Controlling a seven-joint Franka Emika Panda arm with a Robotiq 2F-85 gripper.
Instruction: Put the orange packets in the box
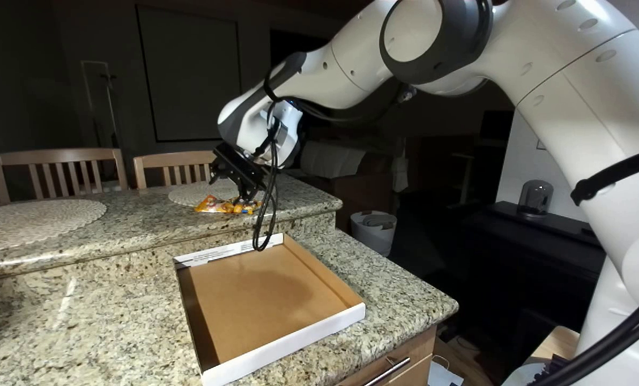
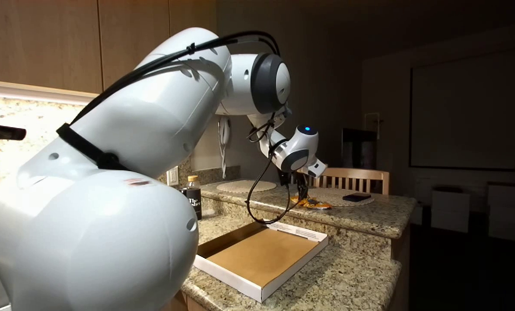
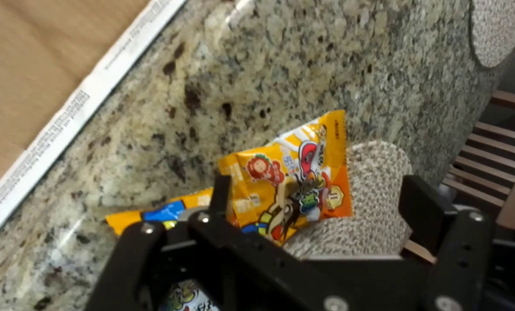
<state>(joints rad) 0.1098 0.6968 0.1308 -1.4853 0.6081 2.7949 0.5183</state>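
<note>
Spread tool (image 3: pixel 317 194) hangs over orange packets (image 1: pixel 215 206), box (image 1: pixel 260 305) lower down

In an exterior view, the tool sits at the end of the white arm (image 1: pixel 346 61) and points down at the orange packets. They lie bunched right beneath it on the raised tabletop (image 1: pixel 137 214), at the near edge of a woven mat (image 1: pixel 188 193); whether the tool touches them, I cannot tell. The box rests below the tool on the lower tabletop (image 1: pixel 99 327), its brown floor showing. A second mat (image 1: pixel 30 222) lies to the tool's left in this view, and wooden chairs (image 1: pixel 57 156) stand beyond.

In an exterior view, the tool is dark above the packets, too small to show how it stands. The box is below it. A dark flat thing (image 2: pixel 357 197) lies on the woven mat to its right in this view; a bottle (image 2: pixel 194 201) stands well apart to its left.

In the wrist view, the tool's two black fingers (image 3: pixel 220 194) stand wide apart. One printed packet (image 3: pixel 292 183) shows between them, partly over the woven mat. A second packet (image 3: pixel 130 219) peeps out past the left-hand finger, which hides part of it. A scrap of printed wrapper (image 3: pixel 192 299) shows below that finger, too covered to make out. The box's white edge runs past it, apart from the packets.
</note>
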